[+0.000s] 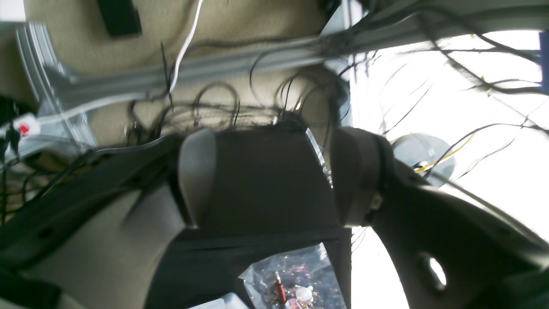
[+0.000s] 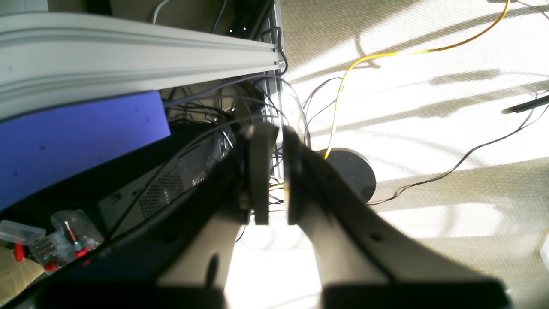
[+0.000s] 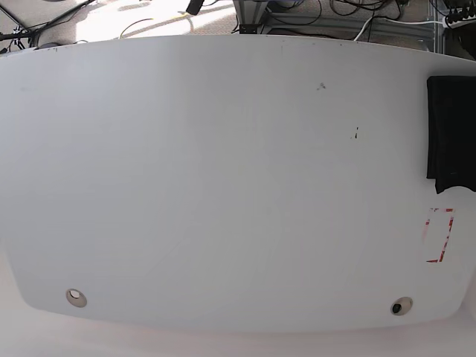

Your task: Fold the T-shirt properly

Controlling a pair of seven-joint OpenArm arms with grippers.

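T-shirt (image 3: 451,134), plain black with no print, lies on white table (image 3: 223,186).

I see the plain black T-shirt (image 3: 450,134) at the right edge of my white table (image 3: 223,186). Just below it on the table sits a red outlined rectangle (image 3: 439,236).

T-shirt (image 3: 450,134): black cloth, soft, matt, unprinted. Counter (image 3: 223,186): white, smooth, faint sheen, a few small dark specks. Left gripper (image 1: 274,176): jaws of dark matt plastic faced with smooth grey pads, set wide apart. Right gripper (image 2: 276,171): same dark plastic, flat grey pads nearly together. Rail (image 2: 128,47) beyond the right jaws: pale extruded metal, satin. Foam block (image 2: 77,141) left of the right jaws: blue, matt. Floor (image 2: 429,86): beige carpet, rough weave.
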